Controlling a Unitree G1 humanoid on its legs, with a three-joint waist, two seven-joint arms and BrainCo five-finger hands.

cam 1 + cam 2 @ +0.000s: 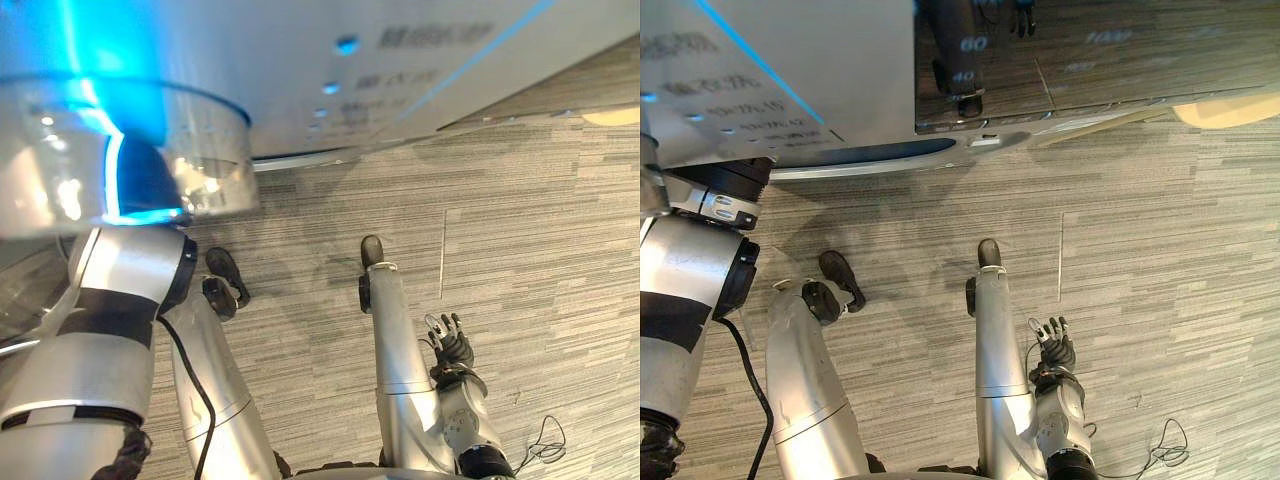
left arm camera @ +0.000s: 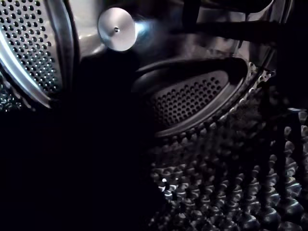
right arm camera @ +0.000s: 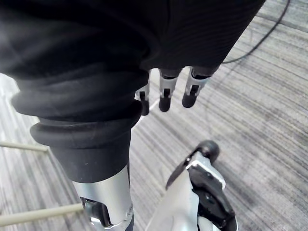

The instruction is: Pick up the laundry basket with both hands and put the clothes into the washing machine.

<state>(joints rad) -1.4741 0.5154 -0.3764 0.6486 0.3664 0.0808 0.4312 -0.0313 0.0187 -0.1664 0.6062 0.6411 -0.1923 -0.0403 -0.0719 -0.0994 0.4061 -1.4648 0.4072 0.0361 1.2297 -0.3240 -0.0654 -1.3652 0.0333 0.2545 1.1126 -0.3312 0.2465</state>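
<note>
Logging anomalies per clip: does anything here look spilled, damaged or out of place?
Nothing stands out. The washing machine drum, seen from the left wrist, looks intact, and the right hand hangs open above the carpet.

The right hand (image 1: 452,346) has silver fingers (image 3: 165,90) with dark tips below a dark ribbed cover (image 3: 82,110), and the left arm (image 1: 125,262) is silver-grey with black bands.

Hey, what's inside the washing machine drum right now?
Inside the drum, the left wrist view shows its perforated steel wall, a dark perforated paddle and a round silver disc. A black mass covers the near part, so what lies there cannot be made out.
</note>
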